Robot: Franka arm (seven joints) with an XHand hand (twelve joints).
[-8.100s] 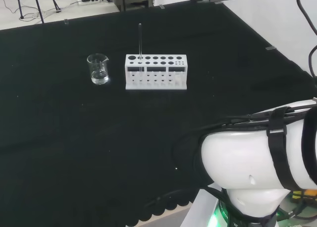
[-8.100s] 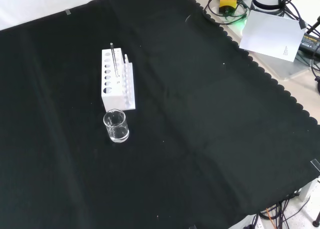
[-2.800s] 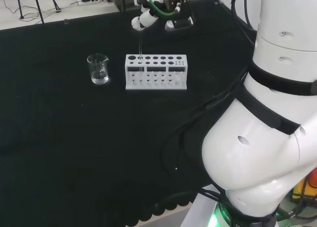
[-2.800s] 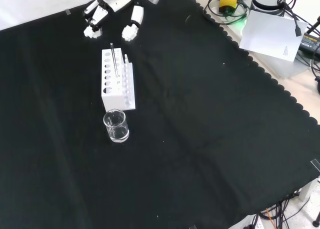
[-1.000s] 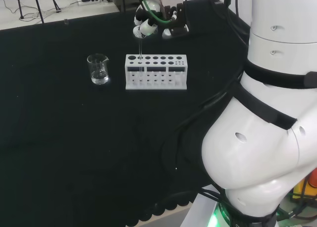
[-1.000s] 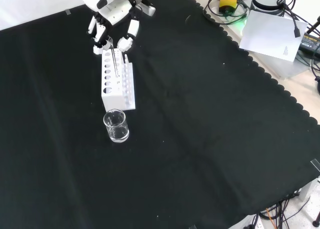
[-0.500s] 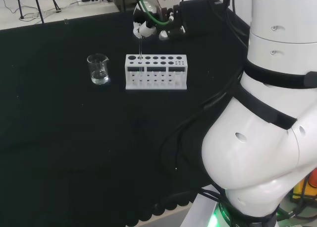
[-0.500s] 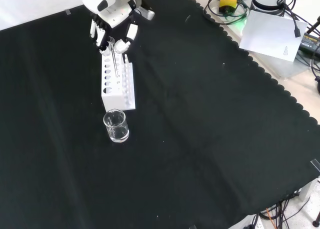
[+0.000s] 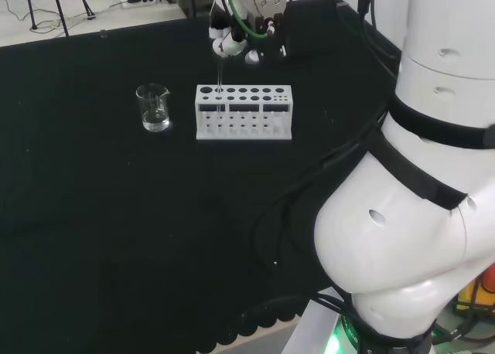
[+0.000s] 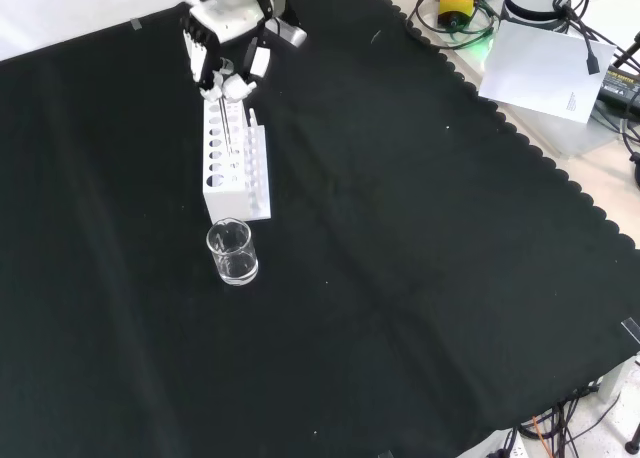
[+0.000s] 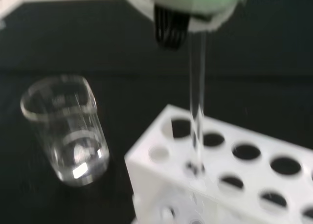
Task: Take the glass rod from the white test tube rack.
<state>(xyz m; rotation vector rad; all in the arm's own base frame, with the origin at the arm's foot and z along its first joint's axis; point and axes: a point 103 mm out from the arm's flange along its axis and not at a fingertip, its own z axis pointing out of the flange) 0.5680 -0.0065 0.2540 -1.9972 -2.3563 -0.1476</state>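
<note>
Black and white hand [image 10: 225,40] has closed in since 0.5 s ago: fingertips now pinch the top of the thin clear glass rod [image 11: 196,104], which stands upright in a hole of the white plastic test tube rack [image 9: 244,112]. Grasp looks made; lift comes next. Small clear glass beaker [image 9: 154,107] sits beside the rack.

glass rod [image 11: 197,111] top hidden by blurred hand [image 11: 188,6]
</note>
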